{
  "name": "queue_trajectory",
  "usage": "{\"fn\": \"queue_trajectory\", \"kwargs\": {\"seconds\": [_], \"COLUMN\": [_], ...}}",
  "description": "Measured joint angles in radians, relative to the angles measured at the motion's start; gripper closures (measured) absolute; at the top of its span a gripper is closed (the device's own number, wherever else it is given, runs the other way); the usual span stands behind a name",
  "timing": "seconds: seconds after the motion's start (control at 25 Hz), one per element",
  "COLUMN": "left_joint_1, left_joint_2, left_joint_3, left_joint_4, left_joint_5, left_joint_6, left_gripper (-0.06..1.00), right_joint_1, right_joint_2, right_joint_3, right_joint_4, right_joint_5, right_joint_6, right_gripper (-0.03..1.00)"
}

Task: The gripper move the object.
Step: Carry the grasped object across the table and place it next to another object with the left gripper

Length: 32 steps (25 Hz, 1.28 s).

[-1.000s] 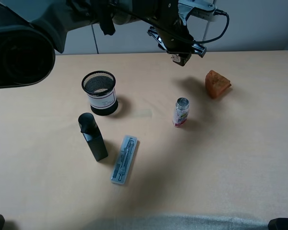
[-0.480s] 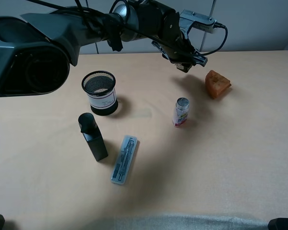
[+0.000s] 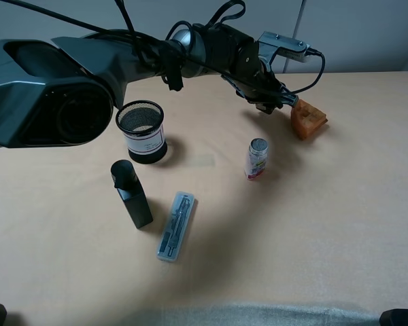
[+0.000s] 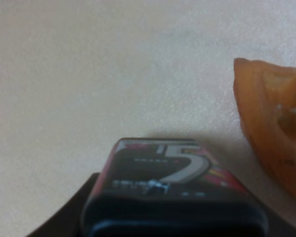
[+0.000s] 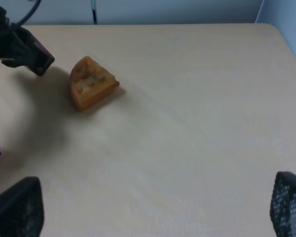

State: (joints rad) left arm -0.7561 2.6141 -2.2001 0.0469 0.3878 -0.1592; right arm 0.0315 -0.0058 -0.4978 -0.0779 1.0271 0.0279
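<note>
My left gripper reaches across the back of the table and is shut on the object, a small black box with a white-and-red label. In the left wrist view the object sits low over the tan table, just beside an orange wedge. The right wrist view shows the held object left of the wedge. I cannot tell whether the object touches the table. My right gripper is open and empty, with its mesh-like fingertips spread wide.
The orange wedge lies at the back right. A clear bottle with a silver cap stands mid-table. A black mesh cup, a tall black bottle and a clear pen case are on the left.
My left gripper has moved down and to the right with the object, from above the table's back edge to right beside the orange wedge. The other things have not moved.
</note>
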Motion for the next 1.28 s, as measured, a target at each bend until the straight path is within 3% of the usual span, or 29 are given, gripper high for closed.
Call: {"fn": "queue_trajectory", "kwargs": {"seconds": [1.0, 1.28], "left_joint_1": [0.000, 0.000], "left_joint_2": [0.022, 0.023], "left_joint_3": [0.000, 0.000], "left_joint_4": [-0.047, -0.047], "left_joint_5": [-0.033, -0.037], "left_joint_6": [-0.006, -0.006], "left_gripper": [0.48, 0.25], "right_joint_1": [0.000, 0.000], "right_joint_2": [0.000, 0.000], "right_joint_3": [0.000, 0.000], "right_joint_4": [0.000, 0.000], "right_joint_5": [0.000, 0.000], "right_joint_6": [0.000, 0.000], "right_gripper": [0.28, 0.28]}}
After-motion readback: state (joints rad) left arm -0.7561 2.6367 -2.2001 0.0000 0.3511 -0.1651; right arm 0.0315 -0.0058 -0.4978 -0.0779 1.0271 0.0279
